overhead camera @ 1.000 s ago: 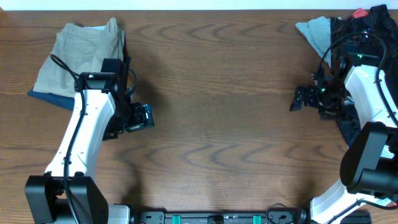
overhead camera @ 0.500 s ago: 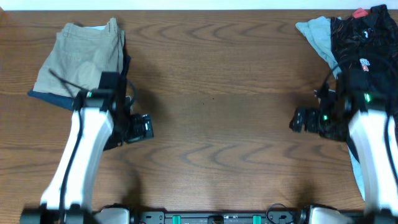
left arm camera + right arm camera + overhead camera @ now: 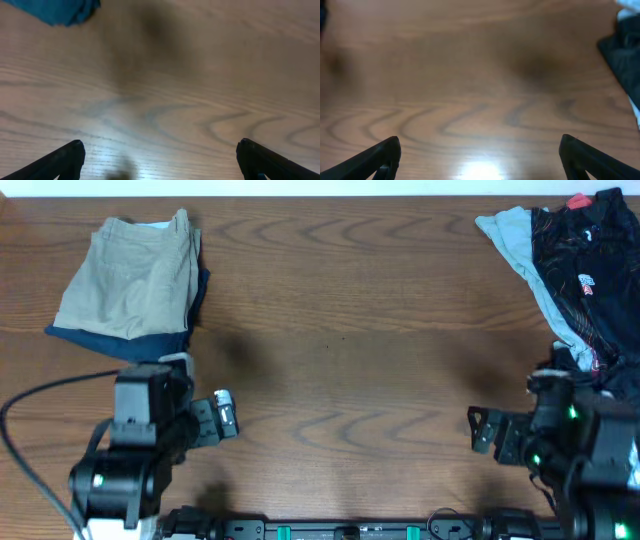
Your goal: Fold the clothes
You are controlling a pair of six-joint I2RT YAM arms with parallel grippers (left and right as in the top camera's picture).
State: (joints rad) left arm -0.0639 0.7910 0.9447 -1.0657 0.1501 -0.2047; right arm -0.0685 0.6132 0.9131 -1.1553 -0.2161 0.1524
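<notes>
The khaki-beige shorts (image 3: pixel 130 272) lie folded at the table's far left, stacked on navy-blue shorts (image 3: pixel 120 346) whose edge sticks out below. My left gripper (image 3: pixel 222 418) is open and empty, near the front left, well below the stack. In the left wrist view the gripper (image 3: pixel 160 157) shows bare wood between wide-apart fingers, with a blue cloth corner (image 3: pixel 60 10) at top left. My right gripper (image 3: pixel 482 432) is open and empty at the front right; the right wrist view (image 3: pixel 480 155) shows only wood between its fingers.
A pile of clothes lies at the far right: a pale blue garment (image 3: pixel 520 240) and a black patterned one (image 3: pixel 585 260), with a red bit (image 3: pixel 578 200) at the top. A dark cloth edge (image 3: pixel 620 50) shows in the right wrist view.
Both arms have pulled back toward the table's front edge. The left gripper moved away from the folded stack, the right gripper away from the pile. The clothes have not moved.
</notes>
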